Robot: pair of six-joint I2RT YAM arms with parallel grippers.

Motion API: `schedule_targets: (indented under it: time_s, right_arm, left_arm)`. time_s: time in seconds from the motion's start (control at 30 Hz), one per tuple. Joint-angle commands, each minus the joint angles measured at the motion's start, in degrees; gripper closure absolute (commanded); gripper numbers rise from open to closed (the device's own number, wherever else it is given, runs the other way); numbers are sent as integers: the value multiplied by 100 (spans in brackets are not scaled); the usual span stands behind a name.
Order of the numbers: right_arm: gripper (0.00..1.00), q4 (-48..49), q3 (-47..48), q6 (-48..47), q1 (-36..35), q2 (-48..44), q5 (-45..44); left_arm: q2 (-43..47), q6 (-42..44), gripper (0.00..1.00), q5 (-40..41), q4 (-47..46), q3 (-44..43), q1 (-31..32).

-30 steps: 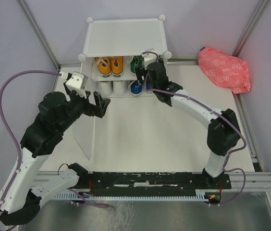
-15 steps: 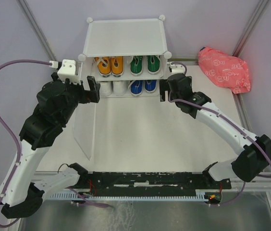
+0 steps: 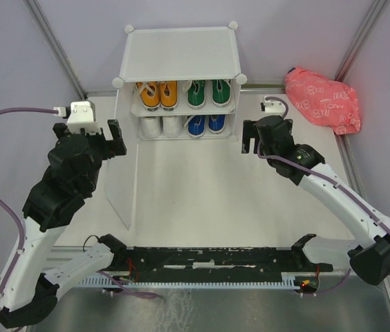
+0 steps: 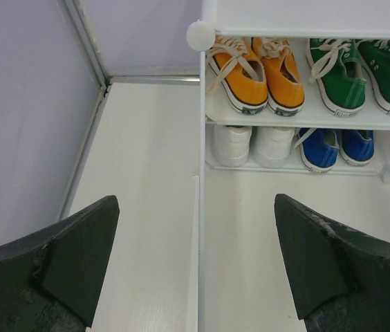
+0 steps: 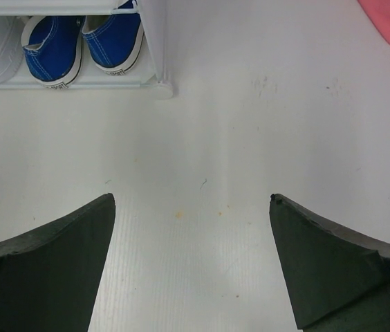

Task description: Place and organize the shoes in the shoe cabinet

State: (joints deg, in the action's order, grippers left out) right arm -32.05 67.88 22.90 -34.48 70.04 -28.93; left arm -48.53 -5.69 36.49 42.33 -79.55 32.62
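Shoe cabinet (image 3: 180, 52) stands at the far edge of the table (image 3: 202, 194), against the back wall. Its front panel (image 3: 122, 187) is swung open to the left and stands on edge on the tabletop.

Upper shelf (image 4: 299, 119): orange pair (image 4: 256, 72) on the left, green pair (image 4: 357, 69) on the right. The shoes of each pair sit side by side with laces up.

Lower level: white pair (image 4: 252, 144) on the left, blue pair (image 4: 335, 146) on the right. All four pairs are inside the cabinet and lined up along its open front.

Left gripper (image 4: 195, 199) hovers off the cabinet's front-left corner, near the hinge side of the open panel. Claw is released, jaws spread wide. In the left wrist view the panel's top edge runs up between the two fingers (image 4: 77, 263). It looks to lie below them rather than in their grasp, though the angle makes that hard to confirm.

Right gripper (image 5: 191, 199) is over bare table off the cabinet's front-right corner, apart from the frame. Claw is released, with dark fingers (image 5: 333, 263) wide apart and only white tabletop showing between them. The right wrist view catches the blue pair at its upper left, just left of the cabinet's corner post.

Pink bag (image 3: 321, 98) lies at the far right of the table, well apart from the cabinet.
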Motion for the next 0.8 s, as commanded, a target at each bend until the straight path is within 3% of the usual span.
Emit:
schedule_targets:
  time_s: [0.0, 0.37, 0.47, 0.57, 0.77]
  right_arm:
    - [1, -224, 6, 108, -21, -383, 211]
    - [1, -1131, 188, 28, -17, -1228, 135]
    - [1, -1336, 223, -6, -23, -1343, 61]
    - [1, -1547, 288, 34, -23, -1505, -103]
    - [1, -1580, 110, 54, -17, -2098, -402]
  left_arm:
    - [88, -427, 1, 456, -156, 489, -10]
    - [-91, -822, 1, -311, -921, 1226, -12]
    - [-148, -905, 1, -904, -1348, 1260, -18]
    - [-440, -1045, 1, -1961, -2066, 1337, -11]
    - [-917, -1805, 1, -4160, -4573, 1422, -10]
